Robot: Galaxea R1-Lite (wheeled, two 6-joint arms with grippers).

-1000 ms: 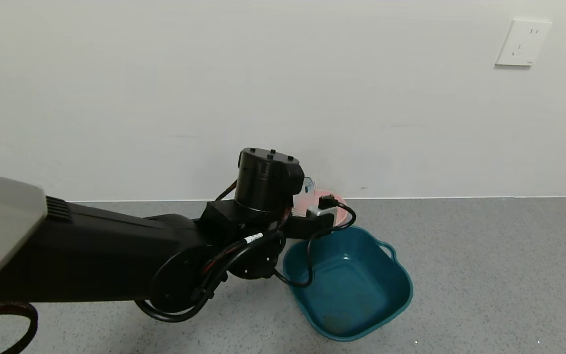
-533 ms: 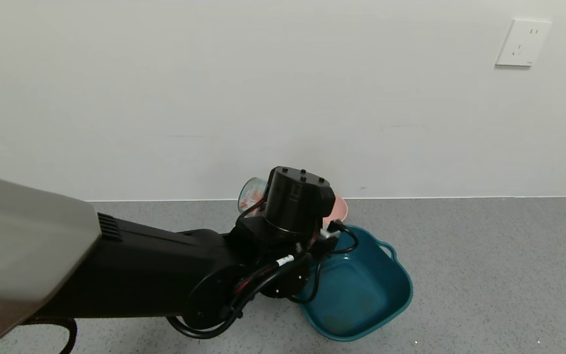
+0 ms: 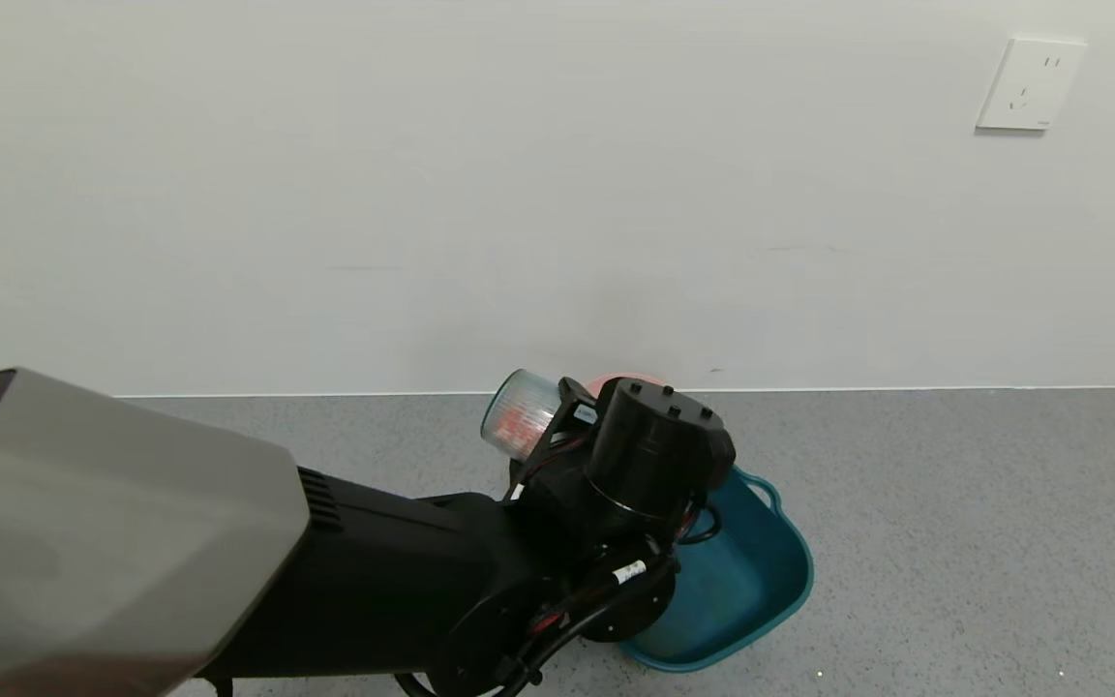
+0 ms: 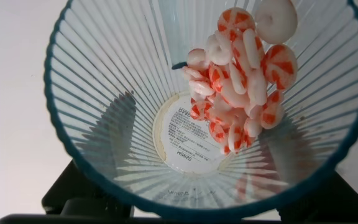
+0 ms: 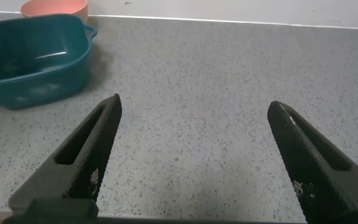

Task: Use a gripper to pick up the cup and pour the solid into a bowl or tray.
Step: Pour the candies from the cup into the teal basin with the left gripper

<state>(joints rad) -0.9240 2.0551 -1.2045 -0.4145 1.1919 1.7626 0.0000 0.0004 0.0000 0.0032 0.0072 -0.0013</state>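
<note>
My left gripper [image 3: 565,418] is shut on the cup [image 3: 521,422], a ribbed translucent tumbler held raised and tipped on its side near the far left edge of the teal tub [image 3: 778,581]. My arm hides most of the tub. The left wrist view looks straight into the cup [image 4: 104,118]. The white and orange-red discs [image 4: 244,74] are heaped against one side of its wall, reaching towards the rim. My right gripper [image 5: 194,143] is open and empty above the grey counter, away from the tub [image 5: 17,81].
A small pink bowl [image 3: 616,383] stands behind the tub against the white wall; it also shows in the right wrist view [image 5: 55,7]. A wall socket [image 3: 1030,83] is at the upper right. The grey speckled counter [image 3: 983,523] stretches to the right.
My left arm has swung to the right over the tub. The cup has come out from behind the wrist and tipped onto its side.
</note>
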